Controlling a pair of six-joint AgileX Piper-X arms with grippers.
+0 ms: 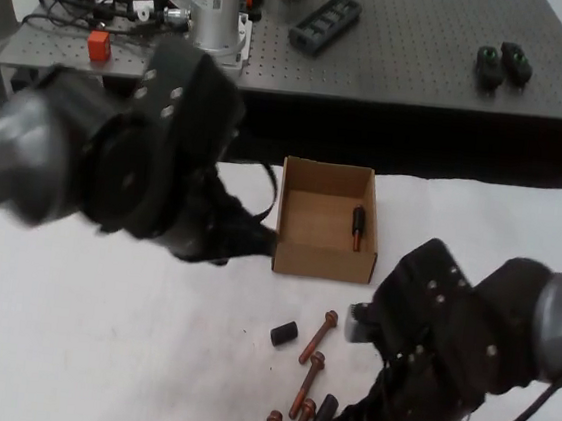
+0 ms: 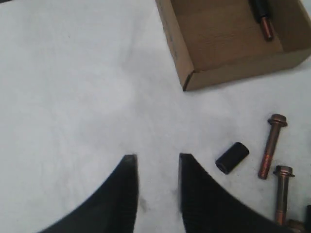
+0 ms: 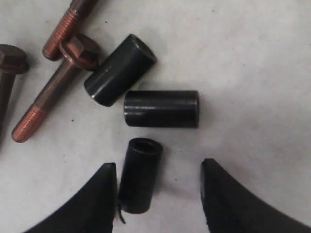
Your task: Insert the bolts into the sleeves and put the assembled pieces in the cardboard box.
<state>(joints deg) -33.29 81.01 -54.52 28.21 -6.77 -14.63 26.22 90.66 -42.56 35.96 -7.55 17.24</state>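
I look down on the white tabletop (image 1: 95, 352). My left arm (image 1: 157, 147) hangs over the left side of it, close to the box. My right arm (image 1: 446, 359) hangs low near the front edge, on the right side.

The cardboard box (image 1: 324, 262) sits near the back edge, about in the middle. One finished piece (image 1: 358, 226) lies inside it, by the right wall.

The loose bolts (image 1: 307, 384) lie in a bunch near the front edge, just beside my right arm. One lone sleeve (image 1: 283, 333) lies a bit to their left, apart from the rest.

The left gripper (image 2: 158, 160) has its fingers a little apart and holds nothing. It hovers over bare tabletop, with the lone sleeve (image 2: 232, 158) close by.

The right gripper (image 3: 159, 165) is open wide and low over three sleeves. One sleeve (image 3: 141, 174) lies between its fingers, right against one finger (image 3: 104, 194). A second sleeve (image 3: 161, 109) lies crosswise just past it. A third sleeve (image 3: 120, 69) lies tilted and touches a bolt (image 3: 53, 94).

I think I am at the step of picking up a sleeve. Next I should slide the right gripper so the sleeve sits in the middle, then close gently. I must not bump the crosswise sleeve. After that, the left gripper needs a bolt.
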